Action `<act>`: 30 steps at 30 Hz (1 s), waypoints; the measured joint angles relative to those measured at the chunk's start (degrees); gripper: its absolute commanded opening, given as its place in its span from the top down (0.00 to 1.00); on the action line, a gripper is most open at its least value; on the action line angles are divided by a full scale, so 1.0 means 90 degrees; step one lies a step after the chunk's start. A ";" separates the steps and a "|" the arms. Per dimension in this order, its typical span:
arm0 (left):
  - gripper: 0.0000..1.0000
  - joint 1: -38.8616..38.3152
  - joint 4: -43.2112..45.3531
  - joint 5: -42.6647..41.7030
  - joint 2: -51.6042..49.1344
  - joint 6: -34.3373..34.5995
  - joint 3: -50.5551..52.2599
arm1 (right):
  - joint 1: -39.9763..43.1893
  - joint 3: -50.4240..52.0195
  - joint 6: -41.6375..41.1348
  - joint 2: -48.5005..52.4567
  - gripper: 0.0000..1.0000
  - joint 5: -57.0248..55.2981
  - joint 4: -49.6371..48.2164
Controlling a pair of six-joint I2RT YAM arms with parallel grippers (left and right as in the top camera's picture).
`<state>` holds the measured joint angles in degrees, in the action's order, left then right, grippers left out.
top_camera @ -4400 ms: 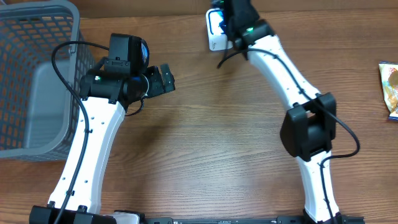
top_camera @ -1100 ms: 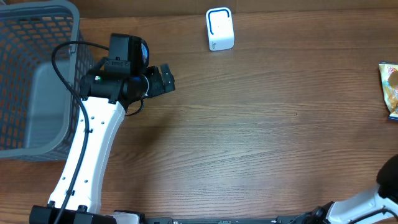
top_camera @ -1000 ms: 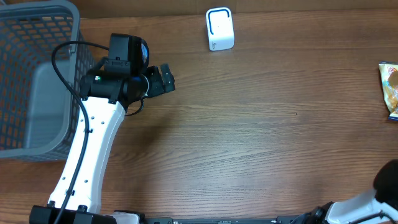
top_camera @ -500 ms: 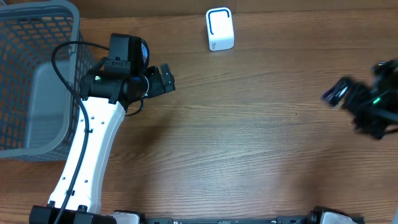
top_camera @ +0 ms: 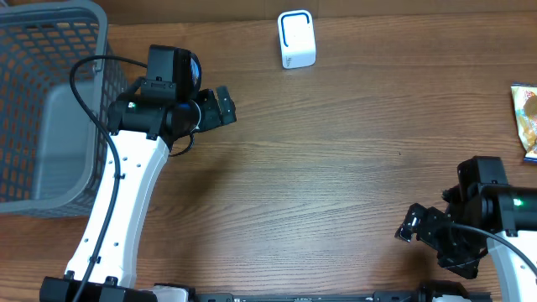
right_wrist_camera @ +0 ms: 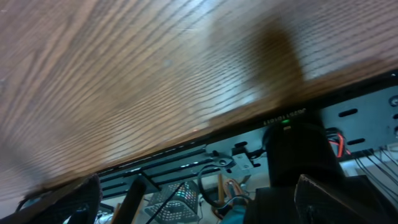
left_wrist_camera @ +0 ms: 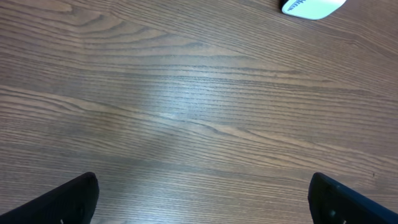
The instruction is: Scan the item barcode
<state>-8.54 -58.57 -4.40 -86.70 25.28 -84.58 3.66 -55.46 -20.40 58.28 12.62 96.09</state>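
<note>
Snack packet [top_camera: 526,122], orange and yellow, lies flat at the far right edge of the table [top_camera: 336,168]. The overhead view cuts it off, and I cannot make out a barcode on the part that shows. It sits well apart from my right gripper [top_camera: 432,247], farther back on the table and out toward the right side, with bare wood between them.

That right gripper hangs low over the near right corner of the table. Its fingers are spread wide apart and nothing is between them. The right wrist camera gives me a blurred look at the table's front edge, with the metal frame [right_wrist_camera: 186,162] and cables [right_wrist_camera: 367,155] below it. The two dark fingertips show only at the bottom corners.

The white scanner [top_camera: 296,39], with its blue-outlined face, stands at the back of the table. It is ahead of my left gripper [top_camera: 221,109] and off to its right, and they are not touching. On the left wrist camera it just clips the top right corner.

The left gripper is also fully spread and empty, hovering over bare wood. The grey mesh basket [top_camera: 50,109] sits beside it on the left side of the table.
</note>
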 measured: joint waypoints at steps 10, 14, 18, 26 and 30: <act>0.00 0.0000 0.0002 0.0002 0.0000 0.0000 0.0000 | 0.0000 0.0017 -0.0068 0.0158 0.00 -0.0291 -0.0175; 0.00 0.0000 0.0000 0.0000 0.0000 0.0000 0.0000 | 0.0000 0.0017 -0.0119 0.0158 0.00 -0.0316 -0.0520; 0.00 0.0000 0.0002 0.0002 0.0000 0.0000 0.0000 | 0.0000 0.0017 -0.0180 0.0158 0.00 -0.0333 -0.1052; 0.00 0.0000 0.0002 0.0002 0.0000 0.0000 0.0000 | -0.0002 0.0017 -0.0211 0.0158 0.00 -0.0311 -0.1797; 0.00 0.0000 0.0002 0.0002 0.0000 0.0000 0.0000 | -0.0097 0.0027 -0.0209 0.0112 0.00 -0.0272 -0.2429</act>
<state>-8.54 -58.54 -4.38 -86.70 25.28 -84.58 2.79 -55.22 -22.28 59.29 10.17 74.24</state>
